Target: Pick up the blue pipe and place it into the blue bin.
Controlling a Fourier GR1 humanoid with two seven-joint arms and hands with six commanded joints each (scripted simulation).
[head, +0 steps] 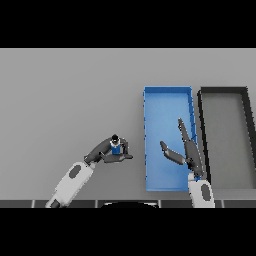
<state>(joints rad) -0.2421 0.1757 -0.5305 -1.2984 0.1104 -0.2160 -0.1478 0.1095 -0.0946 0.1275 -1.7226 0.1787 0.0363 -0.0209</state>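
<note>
Blue pipe [115, 148], short and dark-capped, sat left of the blue rectangular bin [148, 140], gripped in the curled fingers of the left hand [111, 153]. Right hand [185, 150] hung over the bin, fingers straight and spread. Black tray [202, 140] lay just right of the bin.

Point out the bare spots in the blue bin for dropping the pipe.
The far half of the blue bin, up to its back wall, is bare. Its near half is crowded: the right hand hangs over it with fingers spread. The left hand, left of the bin, holds the blue pipe.
</note>
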